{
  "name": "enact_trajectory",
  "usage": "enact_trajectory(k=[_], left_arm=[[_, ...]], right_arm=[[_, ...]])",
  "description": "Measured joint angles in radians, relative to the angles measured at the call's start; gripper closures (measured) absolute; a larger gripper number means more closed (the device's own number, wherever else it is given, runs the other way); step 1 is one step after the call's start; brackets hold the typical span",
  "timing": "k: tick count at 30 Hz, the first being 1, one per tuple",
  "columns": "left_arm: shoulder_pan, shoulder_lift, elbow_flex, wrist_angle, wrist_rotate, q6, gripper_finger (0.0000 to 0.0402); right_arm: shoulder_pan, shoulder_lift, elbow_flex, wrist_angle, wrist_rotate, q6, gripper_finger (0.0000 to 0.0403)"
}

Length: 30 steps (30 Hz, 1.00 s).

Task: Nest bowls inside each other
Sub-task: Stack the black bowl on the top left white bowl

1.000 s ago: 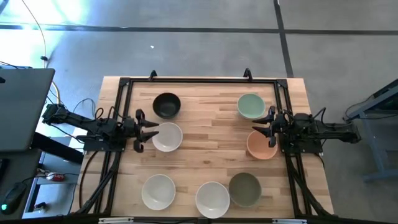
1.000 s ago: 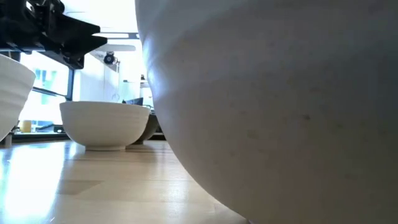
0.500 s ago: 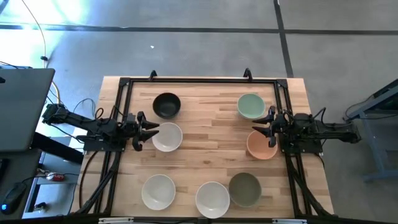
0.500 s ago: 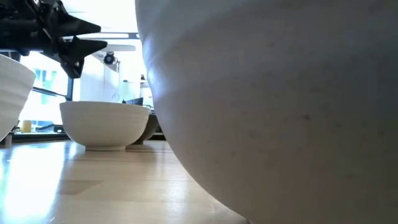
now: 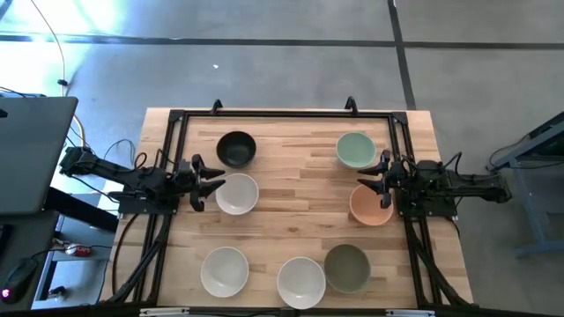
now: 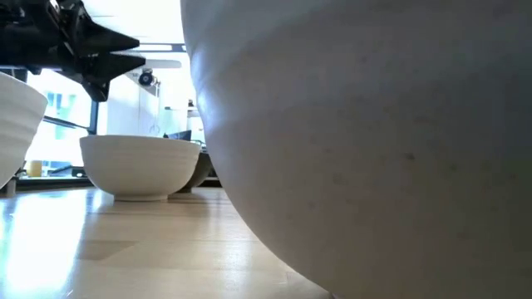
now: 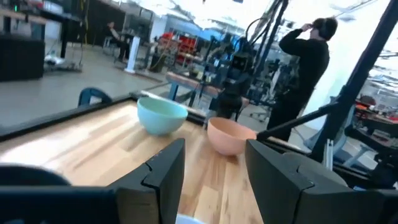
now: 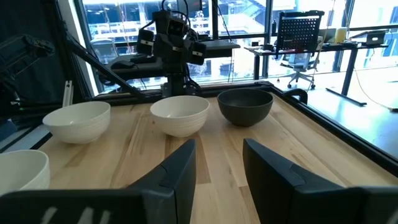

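Seven bowls (image 5: 236, 195) spread singly over desk (image 5: 291, 189), none nested. Left gripper (image 5: 210, 182) beside a white bowl, fingers apart, empty. Right gripper (image 5: 372, 185) over peach bowl (image 5: 369, 208), fingers apart, empty. Risk: smooth rims slipping from a shallow pinch; rim nudged, bowl skidding.

A robotics lab. Other robot arms (image 7: 239, 65), desks and an office chair (image 8: 300, 37) stand beyond the framed tabletop (image 5: 291, 180). The floor (image 5: 264, 53) is bare concrete.

Three white bowls (image 5: 236, 195), black bowl (image 5: 236, 149), mint-green bowl (image 5: 355, 150), peach-orange bowl (image 5: 369, 208), olive-grey bowl (image 5: 346, 267).
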Motion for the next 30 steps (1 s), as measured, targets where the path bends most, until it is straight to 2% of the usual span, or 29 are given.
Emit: enact_trajectory(k=[9, 14, 18, 24, 30], left_arm=[[0.0, 0.0, 0.0, 0.102, 0.017, 0.068, 0.0245], [0.0, 0.0, 0.0, 0.104, 0.063, 0.072, 0.0245], [0.0, 0.0, 0.0, 0.104, 0.073, 0.072, 0.0245], [0.0, 0.0, 0.0, 0.104, 0.073, 0.04, 0.0245], [0.0, 0.0, 0.0, 0.104, 0.073, 0.039, 0.0245]], right_arm=[[-0.002, 0.0, 0.0, -0.002, 0.0, 0.0, 0.0279], [-0.002, 0.0, 0.0, 0.001, 0.056, -0.013, 0.0279], [-0.002, 0.0, 0.0, 0.014, 0.06, -0.016, 0.0279], [-0.002, 0.0, 0.0, 0.036, 0.06, 0.068, 0.0279], [-0.002, 0.0, 0.0, 0.039, 0.07, 0.063, 0.0279]])
